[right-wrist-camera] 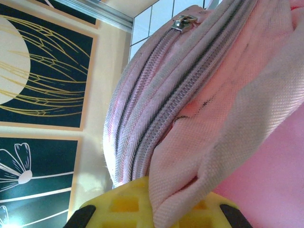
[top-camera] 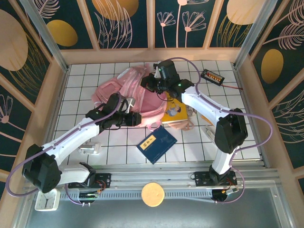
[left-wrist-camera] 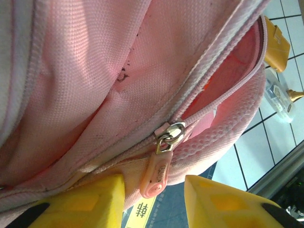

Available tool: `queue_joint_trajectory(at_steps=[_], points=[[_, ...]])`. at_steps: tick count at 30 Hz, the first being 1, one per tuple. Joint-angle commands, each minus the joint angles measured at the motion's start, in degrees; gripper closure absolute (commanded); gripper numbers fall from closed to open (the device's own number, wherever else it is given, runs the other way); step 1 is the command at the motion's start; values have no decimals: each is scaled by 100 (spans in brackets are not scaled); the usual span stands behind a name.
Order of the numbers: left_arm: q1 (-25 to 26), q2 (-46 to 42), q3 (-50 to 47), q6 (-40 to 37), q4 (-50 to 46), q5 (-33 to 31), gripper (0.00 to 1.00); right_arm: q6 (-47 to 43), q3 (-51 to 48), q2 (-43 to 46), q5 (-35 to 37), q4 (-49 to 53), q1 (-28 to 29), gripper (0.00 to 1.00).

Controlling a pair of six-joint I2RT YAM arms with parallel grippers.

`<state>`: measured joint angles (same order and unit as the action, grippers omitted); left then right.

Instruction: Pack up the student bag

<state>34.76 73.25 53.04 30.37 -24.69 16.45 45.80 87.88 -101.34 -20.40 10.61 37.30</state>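
1. Near the middle of the near edge of the worktop (top-camera: 76, 95) lies a blue book (top-camera: 156, 144). It has a yellow label strip. The left wrist view shows dark characters on the strip, cut off and not readable.
2. Just beyond the book, the left gripper (left-wrist-camera: 154, 194) sits at the near side of the student bag (top-camera: 142, 90). Its jaws stand narrowly apart, one yellow pad on each side of the pink zip pull (left-wrist-camera: 159, 175), and neither visibly touches it.
3. The pull has raised marks on it that cannot be made out.
4. The student bag lies on its side at the middle of the worktop, reaching toward the far edge. The zip by the pull is partly undone. Inside the gap are pink lining and a spot of orange, but what the bag holds cannot be told.
5. A yellow booklet (top-camera: 173, 111) lies against the bag's right side. Its cover print is too small to read.
6. At the bag's far side, the right gripper (right-wrist-camera: 156, 209) has its jaws clamped on a fold of the bag's pink fabric.
7. Near the far right corner lies a black device (top-camera: 212, 76) with an orange face. Its markings are unreadable.
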Motion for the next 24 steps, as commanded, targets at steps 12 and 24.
queue_joint_trajectory(at_steps=[12, 24], points=[[-78, 734, 800, -307, -730, -622, 100, 130, 450, 12, 234, -549, 127, 100], [-737, -276, 117, -574, -1606, -897, 100, -537, -121, 277, 475, -68, -372, 100]])
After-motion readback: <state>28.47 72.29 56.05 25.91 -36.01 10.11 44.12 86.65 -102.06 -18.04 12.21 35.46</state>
